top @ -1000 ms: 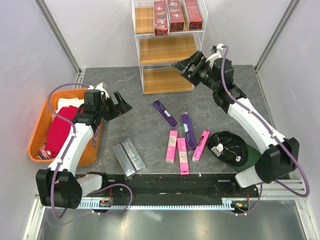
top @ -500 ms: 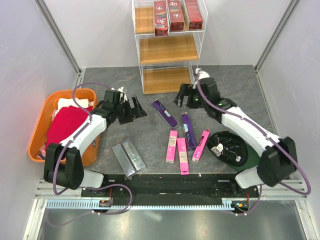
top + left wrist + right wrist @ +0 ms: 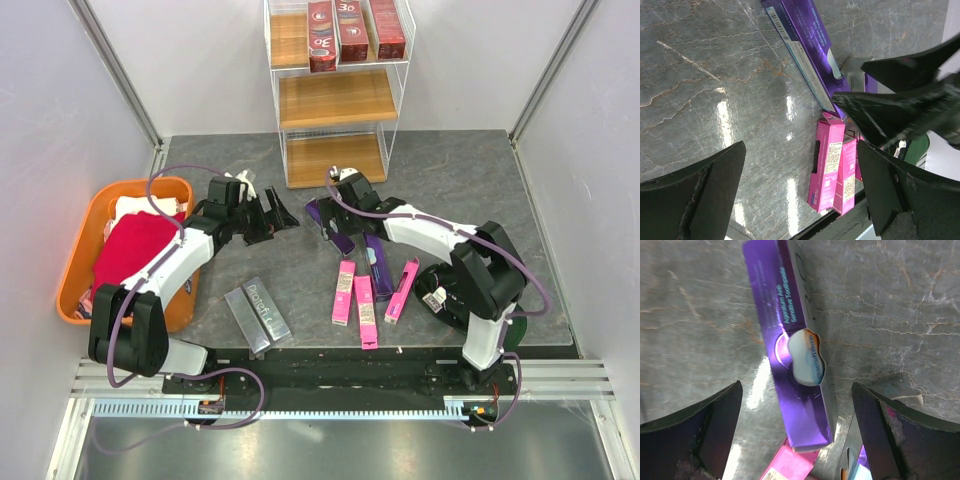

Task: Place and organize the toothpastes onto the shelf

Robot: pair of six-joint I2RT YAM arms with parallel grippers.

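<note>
Right gripper (image 3: 796, 390) is held spread above the purple toothpaste box (image 3: 782, 310) (toward the bench (image 3: 450, 170) far edge), apparently for grasping.

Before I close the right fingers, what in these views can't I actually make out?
- Right wrist: how high the fingers hang above the purple toothpaste; nothing shows height.
- Top external: the right gripper covers that box's middle, so contact is unclear.
- Top external: the red toothpastes on the shelf are cut off by the upper edge.
- Top external: the red cloth and left arm hide the orange tub's contents.
</note>
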